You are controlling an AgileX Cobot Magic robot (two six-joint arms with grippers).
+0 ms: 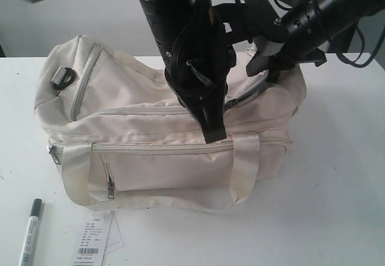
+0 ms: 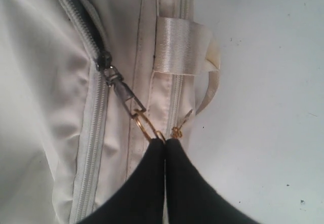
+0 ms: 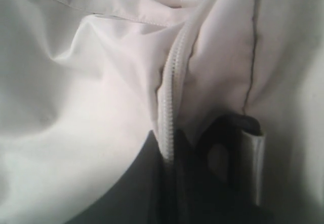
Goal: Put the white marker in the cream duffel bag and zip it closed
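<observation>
1. A robotics lab test bench is indicated.
2. A cream duffel bag [image 1: 156, 133] is laid on a plain white table [image 1: 337, 176], which is seen on every side of the bag.
3. Above the bag, two black robot arms are mounted: a left arm [image 1: 174, 31] and a right arm [image 1: 325, 7], with loose black cables [image 1: 361, 49] hung by the latter.
4. Behind the bag, a plain pale wall [image 1: 90, 13] is seen.
5. In front of the bag, a barcoded paper tag [image 1: 93, 242] is laid.

tiny print on paper tag [image 1: 93, 243], white marker [image 1: 30, 235], illegible
</observation>
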